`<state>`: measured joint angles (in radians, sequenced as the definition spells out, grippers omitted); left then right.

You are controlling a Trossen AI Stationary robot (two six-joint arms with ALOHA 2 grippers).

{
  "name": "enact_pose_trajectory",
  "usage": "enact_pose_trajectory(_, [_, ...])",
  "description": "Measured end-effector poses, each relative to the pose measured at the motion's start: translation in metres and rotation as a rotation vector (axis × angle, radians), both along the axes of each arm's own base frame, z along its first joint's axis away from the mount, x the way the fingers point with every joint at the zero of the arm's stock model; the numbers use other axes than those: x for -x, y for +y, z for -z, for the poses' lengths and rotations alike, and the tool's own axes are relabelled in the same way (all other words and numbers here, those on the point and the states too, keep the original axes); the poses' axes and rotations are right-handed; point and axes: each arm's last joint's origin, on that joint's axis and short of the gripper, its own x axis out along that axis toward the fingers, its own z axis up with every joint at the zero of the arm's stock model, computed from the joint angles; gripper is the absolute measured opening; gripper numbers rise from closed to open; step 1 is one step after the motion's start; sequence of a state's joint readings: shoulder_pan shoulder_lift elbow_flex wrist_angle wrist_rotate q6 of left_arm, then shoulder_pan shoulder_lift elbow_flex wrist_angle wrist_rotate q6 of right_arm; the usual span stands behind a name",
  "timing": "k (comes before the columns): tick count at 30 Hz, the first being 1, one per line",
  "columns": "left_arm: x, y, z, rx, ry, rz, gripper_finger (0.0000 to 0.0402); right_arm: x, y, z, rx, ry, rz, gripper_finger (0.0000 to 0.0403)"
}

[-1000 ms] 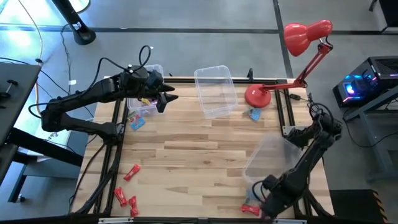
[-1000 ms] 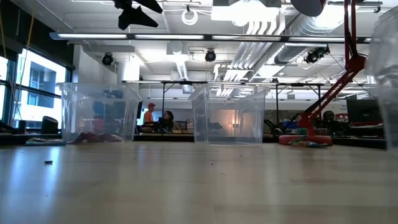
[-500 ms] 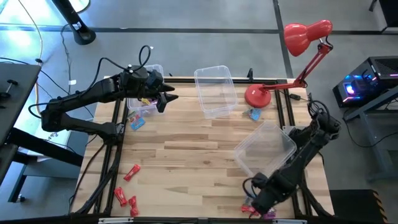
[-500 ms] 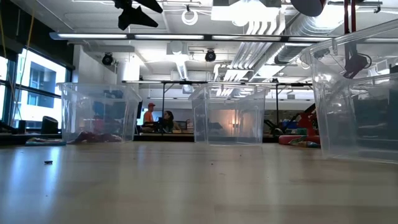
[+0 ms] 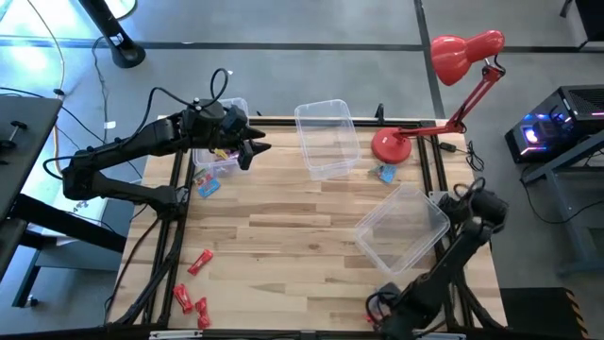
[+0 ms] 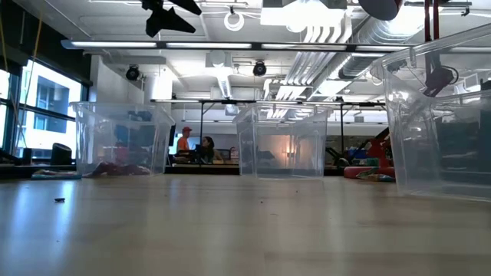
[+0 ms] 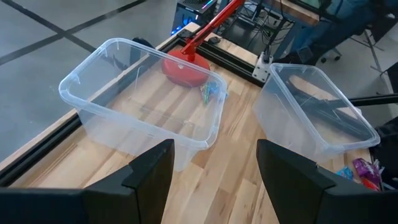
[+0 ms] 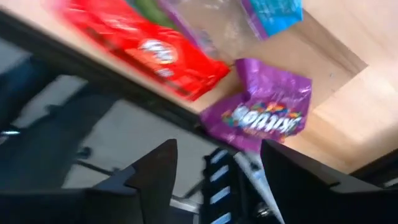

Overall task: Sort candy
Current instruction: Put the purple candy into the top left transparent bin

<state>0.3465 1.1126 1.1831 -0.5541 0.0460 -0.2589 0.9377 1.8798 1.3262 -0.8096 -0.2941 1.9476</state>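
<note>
**Right fingers over candy at the near right corner**

The right gripper (image 8: 211,180) is seen low at the near right corner of the worktop (image 5: 302,236). Its fingers (image 8: 152,177) are spread wide and nothing is held between them. A purple candy packet (image 8: 264,115) lies at the very edge of the worktop, just ahead of the gap between the fingers, overhanging the edge slightly. A red candy packet (image 8: 146,53) lies just beside it, its long axis running roughly along the edge; a blue packet (image 8: 273,12) lies a little further in. The purple packet is judged the nearest target, and the right arm is far nearer to it than the left.

The left gripper (image 5: 253,146) hangs over the far left bin (image 5: 219,156), which holds some candy; its fingers (image 7: 149,174) are open and empty. A blue packet (image 5: 208,188) lies beside that bin. Red twisted sweets (image 5: 193,283) are scattered at the near left corner. One more blue packet (image 5: 384,173) lies by the red lamp base (image 5: 388,145). The far middle bin (image 5: 327,138) and the right bin (image 5: 402,227) look empty.
</note>
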Motion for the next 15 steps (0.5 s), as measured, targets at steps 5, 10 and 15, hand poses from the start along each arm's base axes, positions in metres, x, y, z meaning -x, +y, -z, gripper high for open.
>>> enact_pose_trajectory(5, [0.0,0.0,0.0,0.001,0.0,0.0,0.0223,-0.004,0.003,0.027,0.028,0.081,-0.028,0.0236])
enact_pose_trajectory(10, [0.0,0.0,0.0,0.0,-0.001,-0.001,0.0223,-0.006,0.007,0.045,0.048,0.129,-0.019,0.0236])
enact_pose_trajectory(15, [0.0,0.0,-0.001,-0.004,-0.011,-0.001,0.0223,-0.007,0.008,0.054,0.058,0.159,-0.023,0.0229])
